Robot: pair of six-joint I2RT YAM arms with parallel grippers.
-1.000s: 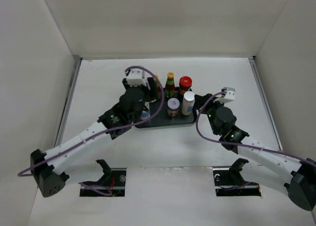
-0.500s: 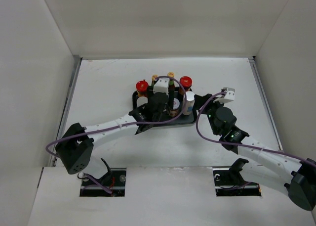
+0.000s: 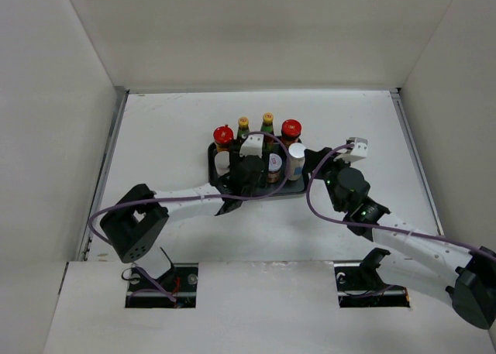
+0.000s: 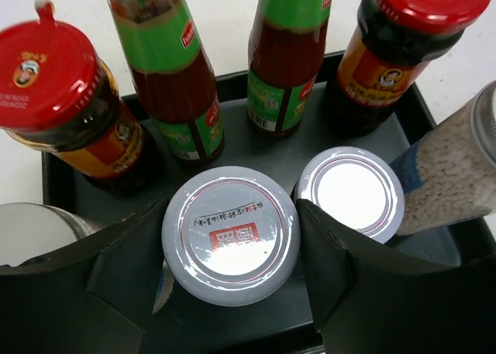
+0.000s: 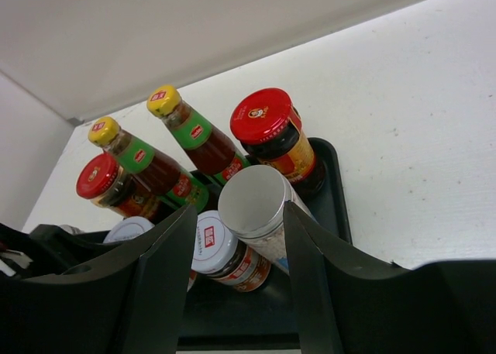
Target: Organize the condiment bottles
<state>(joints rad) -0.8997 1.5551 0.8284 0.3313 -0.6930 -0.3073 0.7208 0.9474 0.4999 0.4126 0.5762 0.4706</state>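
- Your left gripper straddles a grey-lidded jar in the near row of the black tray; you cannot tell whether it is clamped.
- Your right gripper is about half open, held above the table to the right of the tray.
- The tray lies midway between the left and right edges of the table.

Red print on the grey-lidded jar and the badge on a green bottle are too small to read.

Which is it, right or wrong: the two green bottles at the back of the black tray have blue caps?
Wrong. The green bottles at the back of the black tray have yellow caps, not blue; the right wrist view shows it.
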